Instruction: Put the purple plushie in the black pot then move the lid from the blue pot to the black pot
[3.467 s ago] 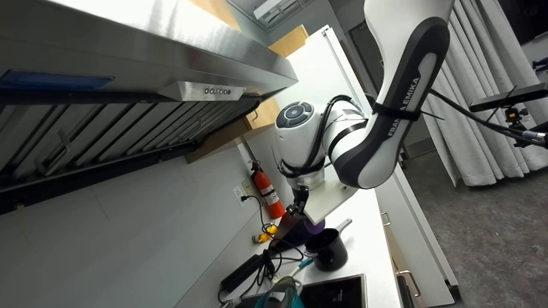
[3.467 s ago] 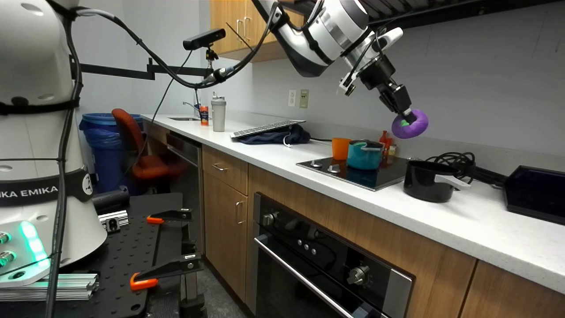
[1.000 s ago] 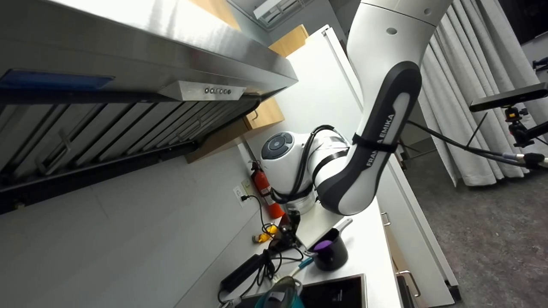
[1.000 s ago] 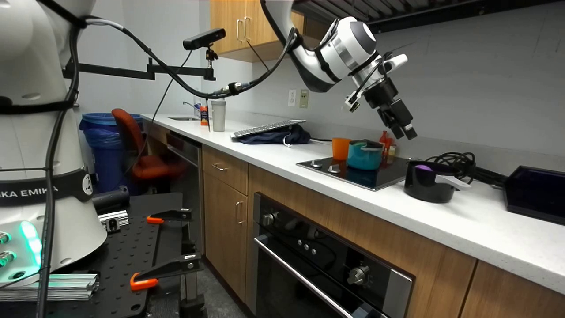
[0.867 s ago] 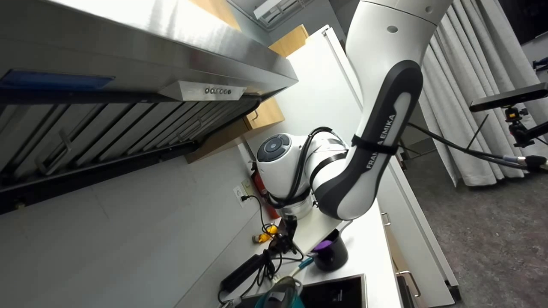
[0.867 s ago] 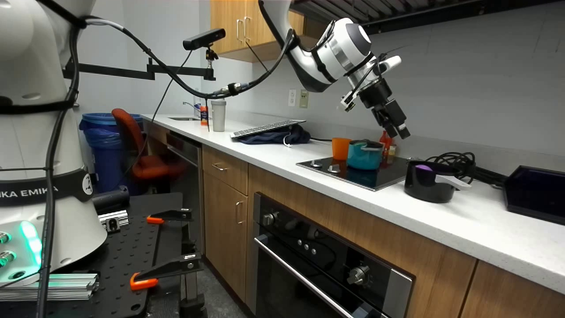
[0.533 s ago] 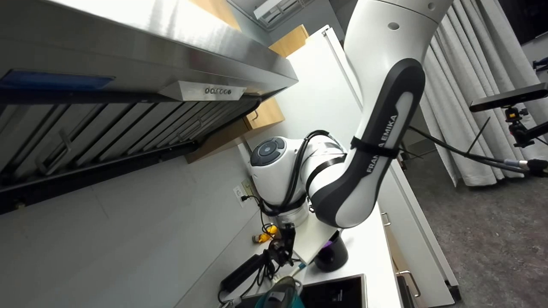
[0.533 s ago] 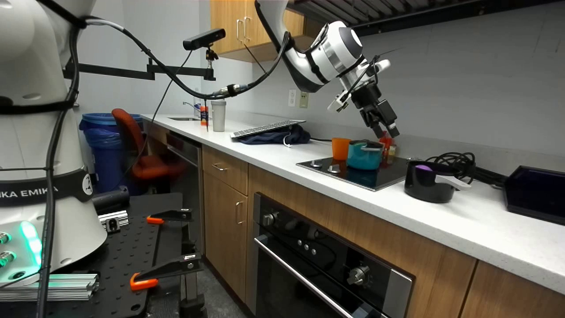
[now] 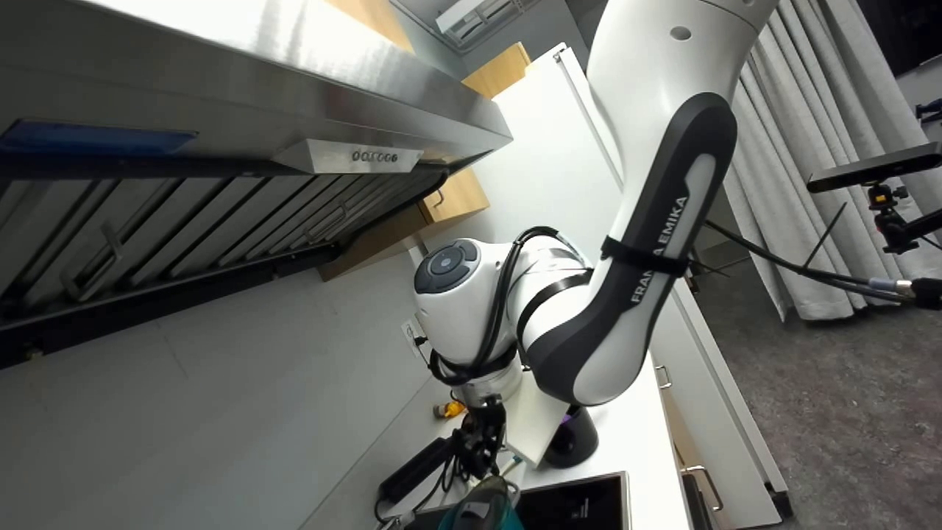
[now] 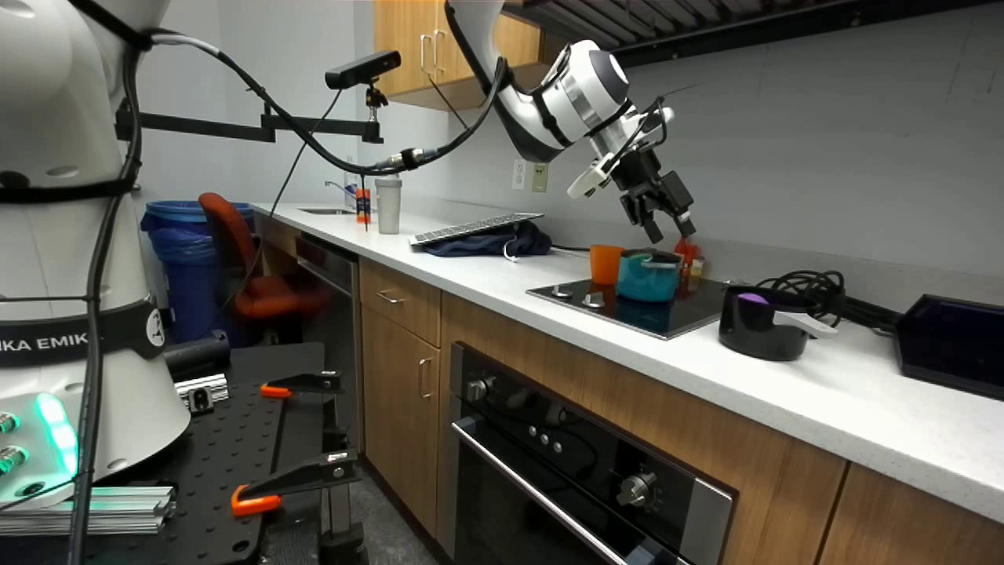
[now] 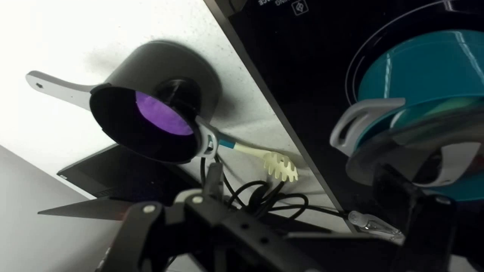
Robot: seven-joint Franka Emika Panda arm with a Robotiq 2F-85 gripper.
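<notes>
The purple plushie lies inside the black pot, whose long grey handle points away from the cooktop in the wrist view. A sliver of the plushie shows above the rim of the black pot in an exterior view. On the cooktop stands the blue pot, topped by a see-through lid with a white handle. My gripper hovers above and slightly behind the blue pot, jaws wide apart with nothing between them. In the wrist view, one finger overlaps the lid; contact cannot be made out.
A cream pasta server, looped black cables and a clear bottle lie near the cooktop edge. An orange cup and red bottles stand close to the blue pot. The range hood hangs overhead.
The plushie, in my gripper at first, has been let go and now rests in the black pot. My open gripper has since travelled from there toward the blue pot.
</notes>
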